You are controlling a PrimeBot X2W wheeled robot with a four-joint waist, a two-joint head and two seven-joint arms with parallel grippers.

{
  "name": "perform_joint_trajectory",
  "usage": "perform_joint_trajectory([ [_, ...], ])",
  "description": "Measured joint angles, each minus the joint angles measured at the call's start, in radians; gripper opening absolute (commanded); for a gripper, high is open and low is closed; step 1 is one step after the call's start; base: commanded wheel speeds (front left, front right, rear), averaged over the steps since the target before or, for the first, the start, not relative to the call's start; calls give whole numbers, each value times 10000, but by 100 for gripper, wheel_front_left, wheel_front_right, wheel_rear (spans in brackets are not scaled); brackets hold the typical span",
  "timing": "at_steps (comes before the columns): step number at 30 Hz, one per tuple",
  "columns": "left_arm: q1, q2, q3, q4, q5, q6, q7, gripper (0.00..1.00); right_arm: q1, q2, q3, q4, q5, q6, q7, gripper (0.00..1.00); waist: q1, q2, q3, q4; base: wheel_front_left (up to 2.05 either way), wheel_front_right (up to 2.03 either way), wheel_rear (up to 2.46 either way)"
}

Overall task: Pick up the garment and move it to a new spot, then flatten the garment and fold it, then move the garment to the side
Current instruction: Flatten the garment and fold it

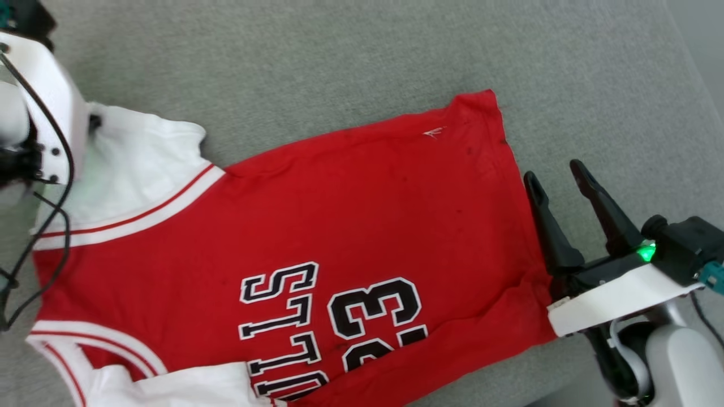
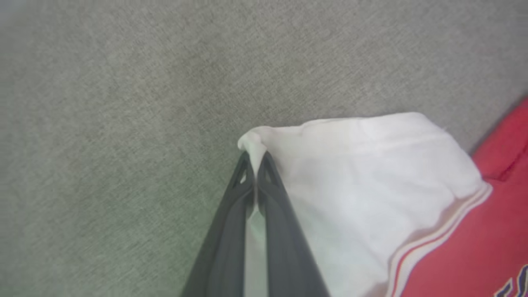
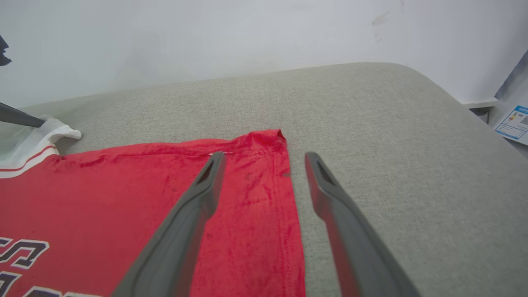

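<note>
The garment (image 1: 350,215) is a red jersey with white sleeves and black "BULLS 23" lettering, lying with its near side folded in over the front on a grey cushioned surface (image 1: 339,56). My left gripper (image 2: 256,159) is shut on the outer corner of the white sleeve (image 2: 363,173), with a fold of cloth pinched between the fingertips. In the head view, that arm's white wrist (image 1: 51,102) sits over the same sleeve (image 1: 141,164) at the upper left. My right gripper (image 1: 556,172) stands open beside the garment's bottom hem. In the right wrist view, one finger (image 3: 206,185) hangs over the red hem (image 3: 264,181), the other over grey fabric.
The grey surface (image 3: 392,123) rounds off at its right edge, with a white wall (image 3: 247,33) behind it. A blue-and-white paper label (image 3: 513,123) lies beyond that edge. Black cables (image 1: 56,215) hang from the left arm over the sleeve.
</note>
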Motion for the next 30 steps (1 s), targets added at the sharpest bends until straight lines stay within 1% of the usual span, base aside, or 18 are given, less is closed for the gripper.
perform_joint_trajectory([
  [3,28,-84,-71,-376,63,-142,-646,0,-2,-453,-79,-153,-36,0,713,100,0,0,-222,264,0,0,0],
  [6,46,-196,-217,-823,173,-232,-1225,0,-84,-1062,-75,-445,-4,0,1789,100,0,0,-428,591,0,0,0],
  [9,92,-224,-439,-1383,205,-263,-1684,0,-386,-1708,-127,-662,63,0,3216,100,0,0,-598,957,0,0,0],
  [11,173,-278,-623,-1862,221,-295,-1929,0,-651,-1931,-213,-698,345,0,4255,100,0,0,-689,1218,0,0,0],
  [13,275,-339,-763,-2313,173,-316,-2203,0,-976,-2217,-314,-598,642,2,5279,100,0,0,-754,1483,0,0,0],
  [17,453,-472,-1060,-3110,119,-320,-2529,0,-1774,-2859,-587,-6,836,0,6991,100,0,0,-791,1993,0,0,0],
  [19,481,-489,-1149,-3457,119,-320,-2642,0,-2196,-2970,-598,244,978,-2,7712,100,0,0,-752,2234,0,0,0],
  [23,637,-380,-1275,-4169,222,-320,-2805,0,-3009,-3264,-393,688,1070,0,8778,100,0,0,-599,2651,0,0,0],
  [30,908,-324,-1369,-5290,305,-226,-2938,0,-3956,-3751,-102,1668,675,0,9772,100,0,0,-192,3279,0,0,0],
])
